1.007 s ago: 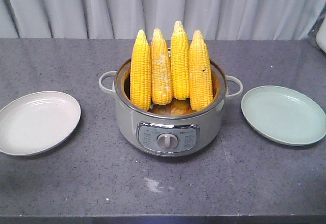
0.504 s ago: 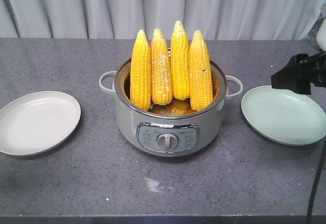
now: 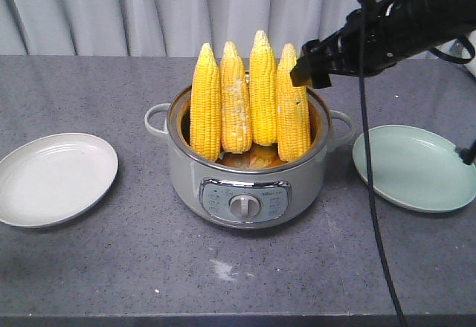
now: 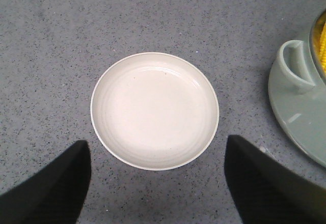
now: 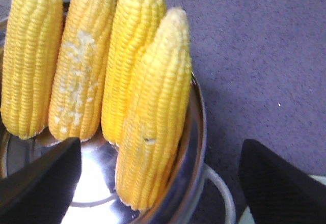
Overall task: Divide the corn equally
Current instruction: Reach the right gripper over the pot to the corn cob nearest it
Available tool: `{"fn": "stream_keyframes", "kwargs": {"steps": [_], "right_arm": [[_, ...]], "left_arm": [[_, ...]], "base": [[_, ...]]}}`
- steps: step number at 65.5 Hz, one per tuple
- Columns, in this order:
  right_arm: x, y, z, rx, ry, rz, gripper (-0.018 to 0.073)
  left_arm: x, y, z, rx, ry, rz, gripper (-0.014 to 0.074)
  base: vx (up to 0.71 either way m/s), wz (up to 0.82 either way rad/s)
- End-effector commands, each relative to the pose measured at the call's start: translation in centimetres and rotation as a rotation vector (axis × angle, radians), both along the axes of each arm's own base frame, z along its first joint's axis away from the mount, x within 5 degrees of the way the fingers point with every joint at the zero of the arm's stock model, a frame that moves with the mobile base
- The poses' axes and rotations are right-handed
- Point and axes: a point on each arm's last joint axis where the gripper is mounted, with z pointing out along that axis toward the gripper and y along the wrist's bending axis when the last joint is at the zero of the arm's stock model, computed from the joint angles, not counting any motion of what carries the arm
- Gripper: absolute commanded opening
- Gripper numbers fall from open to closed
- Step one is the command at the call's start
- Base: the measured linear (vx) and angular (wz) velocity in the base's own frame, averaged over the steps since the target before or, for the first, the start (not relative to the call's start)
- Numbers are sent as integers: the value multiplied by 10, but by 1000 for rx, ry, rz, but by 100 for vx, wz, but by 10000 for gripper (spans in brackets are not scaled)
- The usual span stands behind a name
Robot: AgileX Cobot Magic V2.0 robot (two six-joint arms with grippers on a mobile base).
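1. Four bright yellow husked corn cobs stand upright, points up, side by side in a grey-green electric cooking pot with a front dial. The pot sits mid-way along the dark grey speckled bench. The cobs' upper halves rise clear of the rim, which leaves them easy to take hold of.
2. A round cream plate lies left of the pot and a round pale green plate lies right of it. Both are bare, so no corn has been shared out yet. Two cobs per plate looks like the fair split.
3. The right claw hangs by the tip of the rightmost cob, the one nearest the green plate. Its fingers are spread wide either side of that cob, gripping nothing. Whether it touches the cob I cannot tell.
4. The left claw hovers over the cream plate, spread wide and empty, probably waiting its turn.
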Motion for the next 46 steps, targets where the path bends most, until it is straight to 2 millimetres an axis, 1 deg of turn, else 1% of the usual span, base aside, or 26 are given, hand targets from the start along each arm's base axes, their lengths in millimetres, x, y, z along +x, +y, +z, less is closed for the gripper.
{"fn": "stream_keyframes", "kwargs": {"steps": [1,5,11,19,30,38,46], "right_arm": [[7,11,26,44,-132,5,594],[15,19,22,43,-136,16,594],[26,23,16,42,-146,13,594],[39,25,2,17,-147,2,594],[48,27,-12,27,-117,-21,587],[50,28,-16,30,-106,-25,517],[50,28,-15,36,-104,-28,358]], "left_arm": [[0,-1,16,-2,-108,1,517],[1,-1,16,-2,-110,1,517],[1,-1,17,-2,-115,2,517],[1,-1,17,-2,-118,2,517],[1,-1,17,-2,-121,2,517],[1,-1,18,-1,-127,3,517],[2,-1,18,-1,-129,3,517]], "base": [[0,0],[0,0],[0,0],[0,0],[0,0],[0,0],[0,0]]}}
